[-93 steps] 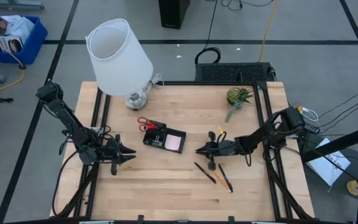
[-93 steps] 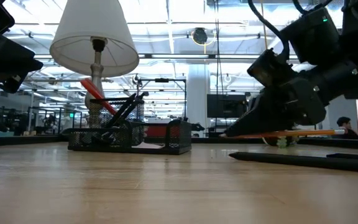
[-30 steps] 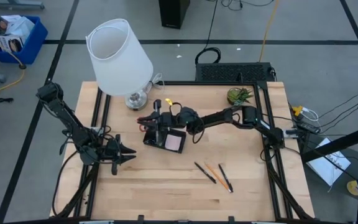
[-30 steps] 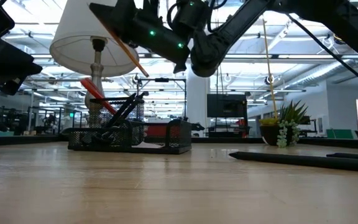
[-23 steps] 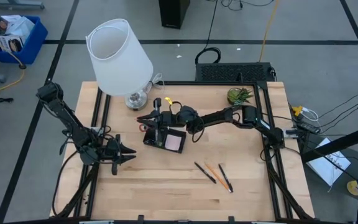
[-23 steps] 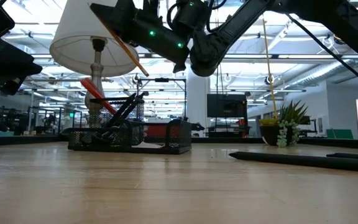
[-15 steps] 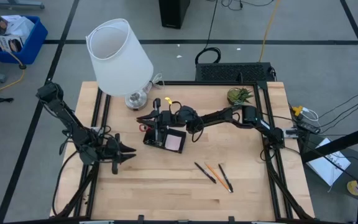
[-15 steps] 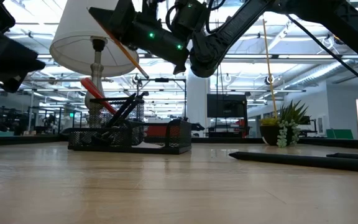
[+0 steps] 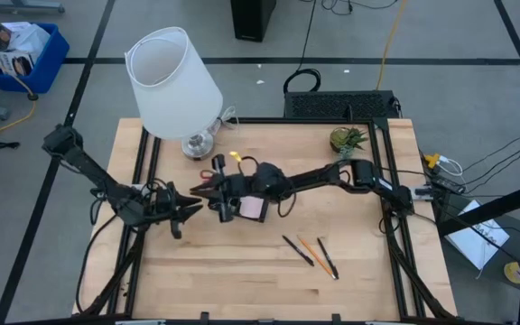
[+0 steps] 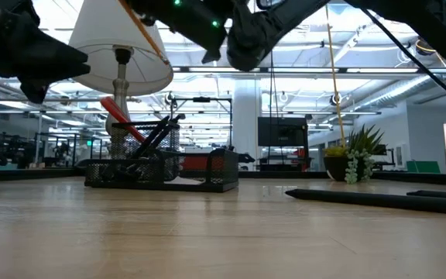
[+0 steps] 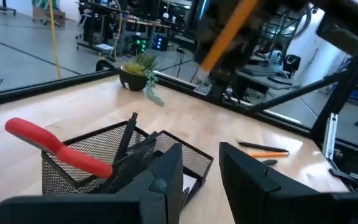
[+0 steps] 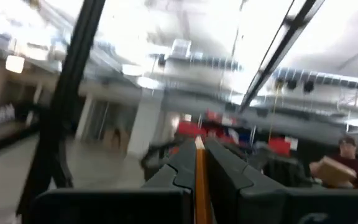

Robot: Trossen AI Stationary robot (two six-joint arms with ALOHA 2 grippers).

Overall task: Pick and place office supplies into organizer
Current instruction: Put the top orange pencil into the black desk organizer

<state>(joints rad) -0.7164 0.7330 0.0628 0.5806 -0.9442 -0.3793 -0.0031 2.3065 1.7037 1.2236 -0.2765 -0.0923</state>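
The black mesh organizer (image 9: 242, 206) (image 11: 104, 163) sits mid-table. Red-handled scissors (image 11: 48, 147) and black pens stand in its tall section, and a pink sticky pad (image 9: 254, 208) lies in its flat compartment. My right gripper (image 9: 213, 193) (image 12: 199, 163) hovers over the organizer, shut on an orange pencil (image 10: 144, 32) (image 11: 227, 32). My left gripper (image 9: 186, 208) (image 11: 201, 182) is open, just left of the organizer and pointing at it. Two black pens (image 9: 298, 251) and another orange pencil (image 9: 311, 249) lie flat on the table. My right gripper pinches the orange pencil between its two fingers; in its wrist view the shaft (image 12: 199, 177) runs along the slit between them. The pencil is lifted clear above the organizer and slants, with its free lower end (image 10: 163, 56) pointing down. Which part of the shaft is held is hidden by the fingers.
A white lamp (image 9: 171, 79) stands at the far left of the table, close behind the organizer. A potted green plant (image 9: 346, 140) sits at the far right. The loose pens lie toward the near right, with bare wood around them.
My right gripper has risen with the pencil and moved well to the left and toward the table's far edge, staying shut. My left gripper has moved slightly toward the far edge, closer to the organizer. The organizer and the loose pens have kept still.
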